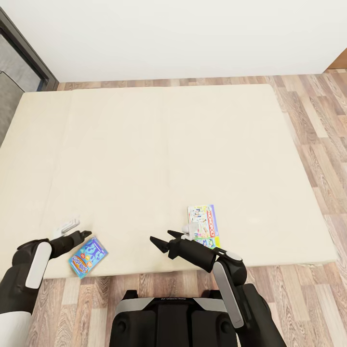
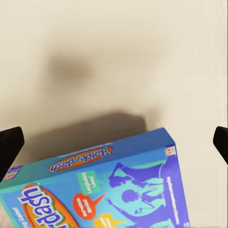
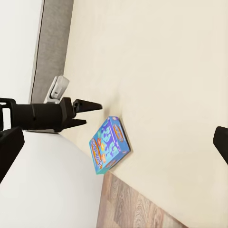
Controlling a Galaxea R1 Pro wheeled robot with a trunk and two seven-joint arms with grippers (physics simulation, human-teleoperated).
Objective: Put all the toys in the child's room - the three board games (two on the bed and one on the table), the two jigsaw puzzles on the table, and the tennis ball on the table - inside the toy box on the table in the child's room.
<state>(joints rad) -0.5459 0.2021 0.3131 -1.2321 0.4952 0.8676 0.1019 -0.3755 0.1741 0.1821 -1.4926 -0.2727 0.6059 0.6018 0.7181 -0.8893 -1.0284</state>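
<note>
**Near the bed's front edge: time to grab the blue game**

On the bed [image 1: 159, 144], by its front edge, lies the blue board game [image 1: 87, 257]. The left end effector [image 1: 82, 235] hangs just beside it, fingers apart. It should come down over the box and squeeze its sides. The right end effector [image 1: 166, 240], fingers apart too, waits beside the Monopoly box [image 1: 207, 225]. A wood floor [image 1: 318, 125] and a white wall [image 1: 183, 33] lie around the bed.

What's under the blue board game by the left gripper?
The blue board game lies flat on the bed near its front edge, just off the open left gripper. Only beige mattress shows around it; whatever is directly beneath is covered.
</note>
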